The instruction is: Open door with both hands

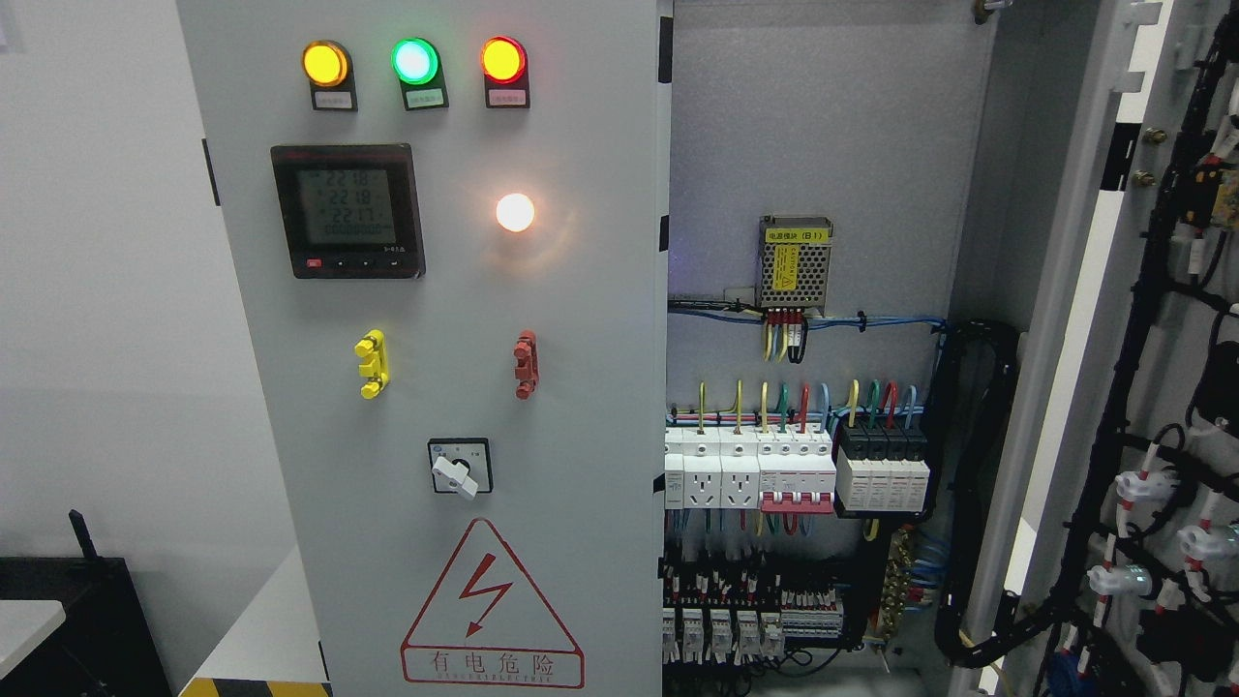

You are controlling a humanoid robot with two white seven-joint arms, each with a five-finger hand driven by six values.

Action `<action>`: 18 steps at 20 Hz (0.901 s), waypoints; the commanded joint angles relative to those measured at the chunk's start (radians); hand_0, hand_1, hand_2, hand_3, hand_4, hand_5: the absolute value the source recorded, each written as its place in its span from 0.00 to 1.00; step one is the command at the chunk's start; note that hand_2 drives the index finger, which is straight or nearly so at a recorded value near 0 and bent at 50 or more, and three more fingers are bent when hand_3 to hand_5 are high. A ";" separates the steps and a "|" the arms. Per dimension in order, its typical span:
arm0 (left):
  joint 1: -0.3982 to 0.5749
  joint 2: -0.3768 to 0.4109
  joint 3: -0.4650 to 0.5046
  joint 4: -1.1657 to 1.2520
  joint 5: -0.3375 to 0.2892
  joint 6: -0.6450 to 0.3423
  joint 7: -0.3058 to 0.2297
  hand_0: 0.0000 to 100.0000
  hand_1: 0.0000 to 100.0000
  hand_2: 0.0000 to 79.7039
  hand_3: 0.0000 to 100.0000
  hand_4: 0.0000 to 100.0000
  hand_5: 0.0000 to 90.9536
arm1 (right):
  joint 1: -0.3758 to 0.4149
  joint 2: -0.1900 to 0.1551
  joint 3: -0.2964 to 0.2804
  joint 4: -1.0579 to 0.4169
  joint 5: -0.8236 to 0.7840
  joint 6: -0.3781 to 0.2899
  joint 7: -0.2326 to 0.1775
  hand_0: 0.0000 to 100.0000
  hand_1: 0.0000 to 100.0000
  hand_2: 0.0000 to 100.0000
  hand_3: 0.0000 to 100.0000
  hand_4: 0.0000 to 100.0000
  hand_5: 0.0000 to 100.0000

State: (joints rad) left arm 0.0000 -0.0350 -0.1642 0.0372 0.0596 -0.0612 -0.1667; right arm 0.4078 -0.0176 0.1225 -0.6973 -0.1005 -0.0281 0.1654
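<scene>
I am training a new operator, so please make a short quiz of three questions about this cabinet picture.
1. True or false: the right door is swung open.
2. Which colour is the middle lamp on the left door: A red, B green, C blue?
3. Fill in: the warning triangle sits ____ the rotary switch.

Key: 1 true; 2 B; 3 below.

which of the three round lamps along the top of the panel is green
The middle lamp is green. The left lamp glows amber and the right lamp has a red rim with an orange centre.
</scene>
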 commanded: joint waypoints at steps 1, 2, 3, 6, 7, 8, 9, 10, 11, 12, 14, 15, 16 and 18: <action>-0.032 -0.005 -0.012 0.000 0.005 -0.002 -0.001 0.00 0.00 0.00 0.00 0.00 0.00 | 0.126 -0.059 -0.076 -0.474 0.001 -0.009 0.005 0.38 0.00 0.00 0.00 0.00 0.00; -0.032 -0.005 -0.012 0.000 0.006 -0.002 -0.002 0.00 0.00 0.00 0.00 0.00 0.00 | 0.150 -0.059 -0.077 -0.534 0.001 -0.022 0.008 0.38 0.00 0.00 0.00 0.00 0.00; -0.032 -0.006 -0.012 0.000 0.006 -0.002 -0.002 0.00 0.00 0.00 0.00 0.00 0.00 | 0.178 -0.061 -0.077 -0.589 0.001 -0.045 0.009 0.38 0.00 0.00 0.00 0.00 0.00; -0.032 -0.006 -0.012 0.000 0.005 -0.002 -0.002 0.00 0.00 0.00 0.00 0.00 0.00 | 0.271 -0.062 -0.075 -0.735 0.002 -0.099 0.009 0.38 0.00 0.00 0.00 0.00 0.00; -0.032 -0.006 -0.012 0.000 0.006 -0.002 -0.004 0.00 0.00 0.00 0.00 0.00 0.00 | 0.304 -0.067 -0.075 -0.780 0.002 -0.116 0.008 0.38 0.00 0.00 0.00 0.00 0.00; -0.032 -0.006 -0.012 0.000 0.006 -0.002 -0.002 0.00 0.00 0.00 0.00 0.00 0.00 | 0.334 -0.071 -0.075 -0.821 0.002 -0.139 0.008 0.38 0.00 0.00 0.00 0.00 0.00; -0.032 -0.006 -0.012 0.000 0.005 -0.003 -0.002 0.00 0.00 0.00 0.00 0.00 0.00 | 0.362 -0.071 -0.075 -0.858 0.002 -0.165 0.008 0.38 0.00 0.00 0.00 0.00 0.00; -0.032 -0.008 -0.012 0.000 0.005 -0.003 -0.002 0.00 0.00 0.00 0.00 0.00 0.00 | 0.383 -0.071 -0.075 -0.889 0.002 -0.196 0.008 0.38 0.00 0.00 0.00 0.00 0.00; -0.032 -0.006 -0.012 0.000 0.006 -0.002 -0.002 0.00 0.00 0.00 0.00 0.00 0.00 | 0.397 -0.071 -0.076 -0.912 0.001 -0.222 0.008 0.38 0.00 0.00 0.00 0.00 0.00; -0.032 -0.008 -0.012 0.000 0.006 -0.002 -0.004 0.00 0.00 0.00 0.00 0.00 0.00 | 0.404 -0.071 -0.080 -0.927 0.001 -0.245 0.008 0.38 0.00 0.00 0.00 0.00 0.00; -0.032 -0.008 -0.012 0.000 0.005 -0.003 -0.004 0.00 0.00 0.00 0.00 0.00 0.00 | 0.405 -0.070 -0.109 -0.959 -0.001 -0.289 0.008 0.38 0.00 0.00 0.00 0.00 0.00; -0.032 -0.009 -0.012 0.000 0.006 -0.002 -0.002 0.00 0.00 0.00 0.00 0.00 0.00 | 0.405 -0.071 -0.110 -0.975 -0.002 -0.306 0.008 0.38 0.00 0.00 0.00 0.00 0.00; -0.032 -0.009 -0.012 0.000 0.005 -0.003 -0.002 0.00 0.00 0.00 0.00 0.00 0.00 | 0.404 -0.073 -0.110 -0.996 -0.002 -0.322 0.009 0.38 0.00 0.00 0.00 0.00 0.00; -0.032 -0.009 -0.012 0.000 0.005 -0.002 -0.002 0.00 0.00 0.00 0.00 0.00 0.00 | 0.399 -0.079 -0.106 -1.022 -0.005 -0.348 0.011 0.38 0.00 0.00 0.00 0.00 0.00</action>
State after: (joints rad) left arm 0.0000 -0.0412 -0.1740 0.0369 0.0651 -0.0653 -0.1694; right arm 0.7710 -0.0740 0.0432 -1.4038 -0.1017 -0.3345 0.1739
